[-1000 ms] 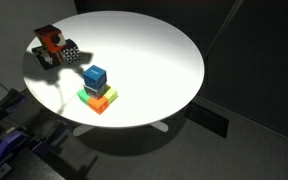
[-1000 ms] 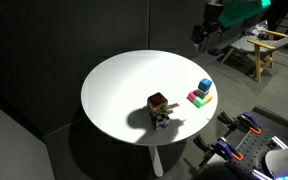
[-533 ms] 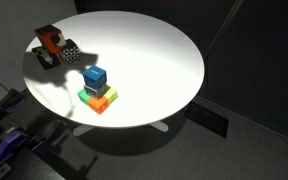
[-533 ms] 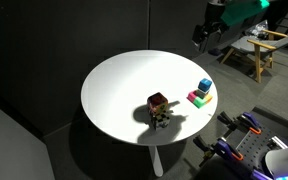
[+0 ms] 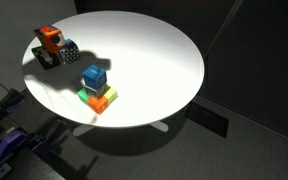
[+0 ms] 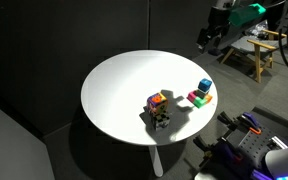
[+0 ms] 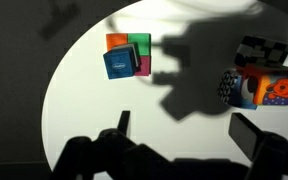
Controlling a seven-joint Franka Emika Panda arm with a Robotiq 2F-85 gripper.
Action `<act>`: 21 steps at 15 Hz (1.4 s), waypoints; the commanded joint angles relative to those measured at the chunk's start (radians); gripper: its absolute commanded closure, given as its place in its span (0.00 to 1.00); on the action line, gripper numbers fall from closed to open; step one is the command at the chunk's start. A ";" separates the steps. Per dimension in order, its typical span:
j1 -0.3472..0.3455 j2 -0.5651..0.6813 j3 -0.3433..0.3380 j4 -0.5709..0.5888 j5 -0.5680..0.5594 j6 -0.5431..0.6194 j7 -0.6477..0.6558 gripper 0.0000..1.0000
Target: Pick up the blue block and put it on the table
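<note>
The blue block (image 5: 94, 77) sits on top of a small stack of green, orange and pink blocks near the edge of the round white table (image 5: 154, 50). It also shows in the other exterior view (image 6: 204, 87) and in the wrist view (image 7: 118, 63). My gripper (image 7: 184, 126) is open and empty, high above the table and well apart from the stack. In an exterior view the gripper (image 6: 212, 38) hangs beyond the table's far edge. Its shadow falls on the tabletop (image 7: 94, 110).
A small orange, black and white toy (image 5: 52, 45) stands on the table apart from the stack, seen also in the other exterior view (image 6: 160, 108) and the wrist view (image 7: 256, 75). A wooden chair (image 6: 259, 50) stands behind the arm. Dark floor surrounds the table.
The arm has shifted slightly and its shadow has moved across the tabletop, so the toy is more brightly lit. The blocks have not moved.
</note>
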 commanded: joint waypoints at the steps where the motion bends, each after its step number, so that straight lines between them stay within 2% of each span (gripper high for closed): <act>1: -0.006 0.038 -0.048 0.012 0.039 0.023 -0.101 0.00; 10: -0.042 0.140 -0.111 -0.001 0.032 0.110 -0.165 0.00; 17: -0.068 0.209 -0.130 -0.010 0.008 0.159 -0.276 0.00; 18: -0.062 0.204 -0.121 -0.004 0.019 0.135 -0.236 0.00; 21: -0.066 0.218 -0.124 -0.004 0.019 0.147 -0.255 0.00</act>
